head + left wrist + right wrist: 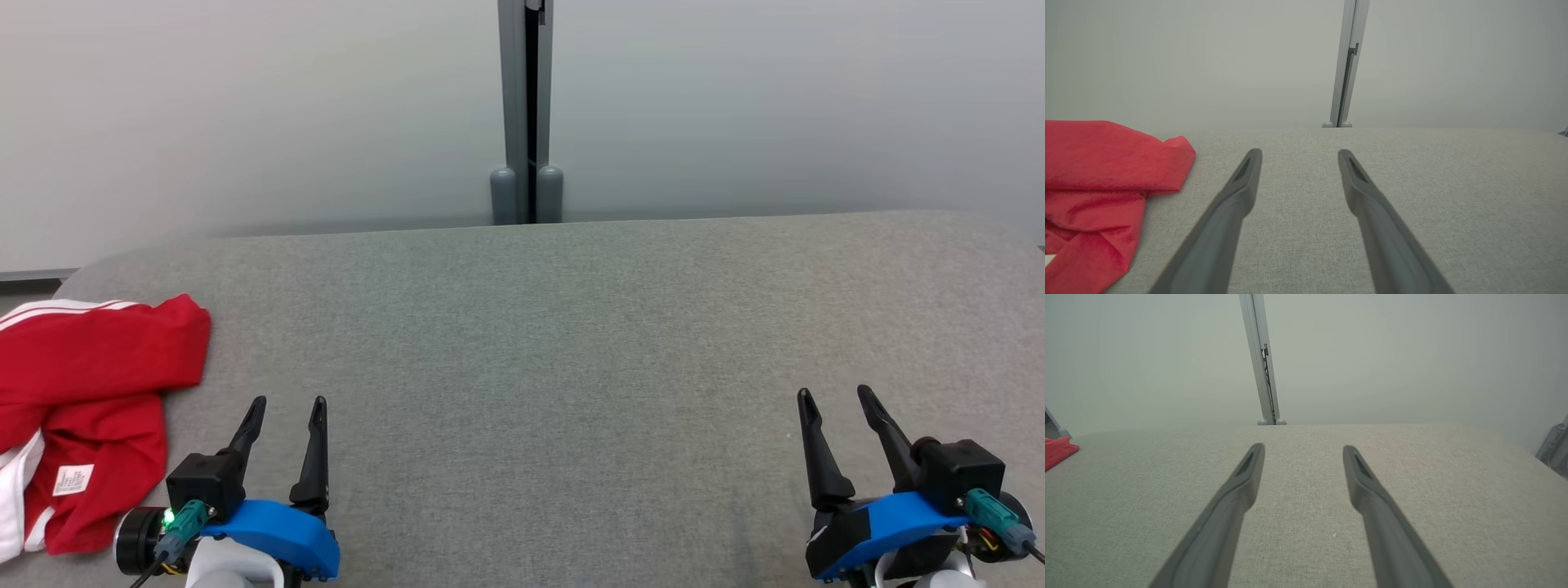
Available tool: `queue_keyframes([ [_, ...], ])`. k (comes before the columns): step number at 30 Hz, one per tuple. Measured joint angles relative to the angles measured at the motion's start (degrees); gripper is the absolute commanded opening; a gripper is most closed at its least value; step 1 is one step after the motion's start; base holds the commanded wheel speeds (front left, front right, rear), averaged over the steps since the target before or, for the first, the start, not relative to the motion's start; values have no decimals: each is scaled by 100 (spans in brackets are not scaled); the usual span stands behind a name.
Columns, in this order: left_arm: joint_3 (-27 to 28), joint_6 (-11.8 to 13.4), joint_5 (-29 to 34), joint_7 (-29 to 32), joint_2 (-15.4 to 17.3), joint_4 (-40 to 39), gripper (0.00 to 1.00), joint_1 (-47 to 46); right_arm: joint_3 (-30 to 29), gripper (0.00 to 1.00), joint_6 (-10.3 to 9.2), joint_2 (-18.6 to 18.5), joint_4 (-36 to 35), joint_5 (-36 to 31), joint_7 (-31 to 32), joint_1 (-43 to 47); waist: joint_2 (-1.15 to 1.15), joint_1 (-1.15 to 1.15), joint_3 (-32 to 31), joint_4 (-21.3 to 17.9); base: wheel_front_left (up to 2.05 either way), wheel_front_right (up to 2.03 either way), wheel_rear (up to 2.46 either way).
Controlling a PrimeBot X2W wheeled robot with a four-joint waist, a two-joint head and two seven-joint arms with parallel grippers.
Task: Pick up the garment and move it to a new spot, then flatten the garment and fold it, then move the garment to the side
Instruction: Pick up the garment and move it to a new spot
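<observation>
Starting at the left, the red garment (98,367) with white stripes lies crumpled on the left end of the grey cloth-covered table (531,343), near the table's rounded far-left corner. Its left part runs out of the head view, so whether it hangs over the table's edge cannot be told. A white label (73,479) shows on its near fold. Its right-hand flap points toward the middle of the table and lies flat on the cloth.

Just to the right of the garment's near part, the left fingers (314,449) stand spread apart with nothing between them, close beside the cloth but not touching it.

From there the table top runs bare across its whole middle, wide and flat, out to the far edge. That edge lies straight across the head view and curves down at both ends. Behind it stand pale panels (245,106), which meet at a grey upright post (526,106) at the centre.

Near the right end, the right fingers (818,453) are also spread apart and hold nothing, well apart from the garment.
</observation>
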Motion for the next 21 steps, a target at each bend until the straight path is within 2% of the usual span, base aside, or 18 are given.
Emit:
queue_keyframes([
  [7, 55, 42, -10, 0, 4, -8, 100, -35, 47, 100, 0, 10, -29, 8, -10, -1, 0, 0, 25, 282, 0, 0, 0],
  [21, 200, 115, -23, -1, 5, -78, 100, -98, 240, 100, 1, 15, -194, 0, 36, -43, 0, 0, 113, 1092, 0, 0, 0],
])
